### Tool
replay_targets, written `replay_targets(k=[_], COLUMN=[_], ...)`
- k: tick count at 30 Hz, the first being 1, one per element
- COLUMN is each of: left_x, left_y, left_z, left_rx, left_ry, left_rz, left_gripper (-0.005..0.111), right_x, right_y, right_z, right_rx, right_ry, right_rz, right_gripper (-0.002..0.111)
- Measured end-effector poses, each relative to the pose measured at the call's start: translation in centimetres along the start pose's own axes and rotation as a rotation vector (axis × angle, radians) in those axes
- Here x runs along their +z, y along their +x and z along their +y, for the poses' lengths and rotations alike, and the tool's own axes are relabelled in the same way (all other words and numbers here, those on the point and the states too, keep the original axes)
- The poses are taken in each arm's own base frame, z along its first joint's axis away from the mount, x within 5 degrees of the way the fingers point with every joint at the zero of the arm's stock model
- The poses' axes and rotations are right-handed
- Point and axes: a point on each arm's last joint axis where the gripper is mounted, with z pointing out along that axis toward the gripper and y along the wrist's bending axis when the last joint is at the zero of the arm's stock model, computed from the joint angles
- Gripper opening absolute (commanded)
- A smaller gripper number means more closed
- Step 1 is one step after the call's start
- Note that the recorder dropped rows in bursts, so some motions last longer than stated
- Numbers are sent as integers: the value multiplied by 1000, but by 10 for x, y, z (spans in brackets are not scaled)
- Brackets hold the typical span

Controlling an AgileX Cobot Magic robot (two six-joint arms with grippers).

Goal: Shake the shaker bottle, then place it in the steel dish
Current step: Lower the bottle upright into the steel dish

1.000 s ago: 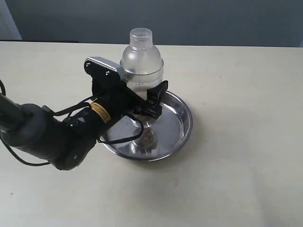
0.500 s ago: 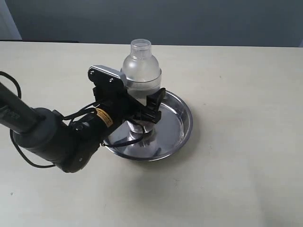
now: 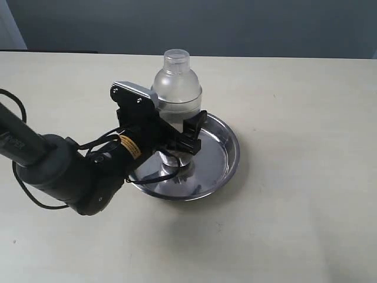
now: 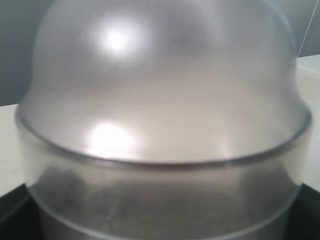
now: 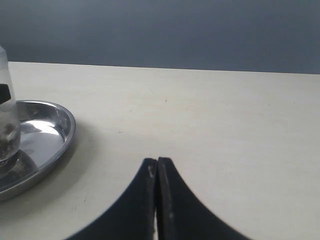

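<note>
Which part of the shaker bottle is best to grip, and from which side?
Grip the body below the domed shoulder of the shaker bottle, level from the left, as the left gripper does: it stands upright; the dome tapers.

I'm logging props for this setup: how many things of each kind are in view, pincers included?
shaker bottle: 1
steel dish: 1
pincers: 2 (left pincer, right pincer)
Total: 4
</note>
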Motion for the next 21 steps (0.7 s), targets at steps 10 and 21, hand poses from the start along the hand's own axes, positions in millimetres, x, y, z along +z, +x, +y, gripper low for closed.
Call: replay_targets(k=[10,21], left_x=[0,0], left_y=[1,1], left_z=[-5,1], left_rx=[26,-2], left_ry=[57,-16], left_rz=[6,6], left_gripper=[80,80], right_x=[0,0], right_y=[0,0], right_z=[0,0], right_rx=[0,0], right_ry=[0,0], right_rz=[0,0], right_gripper=[-1,-1])
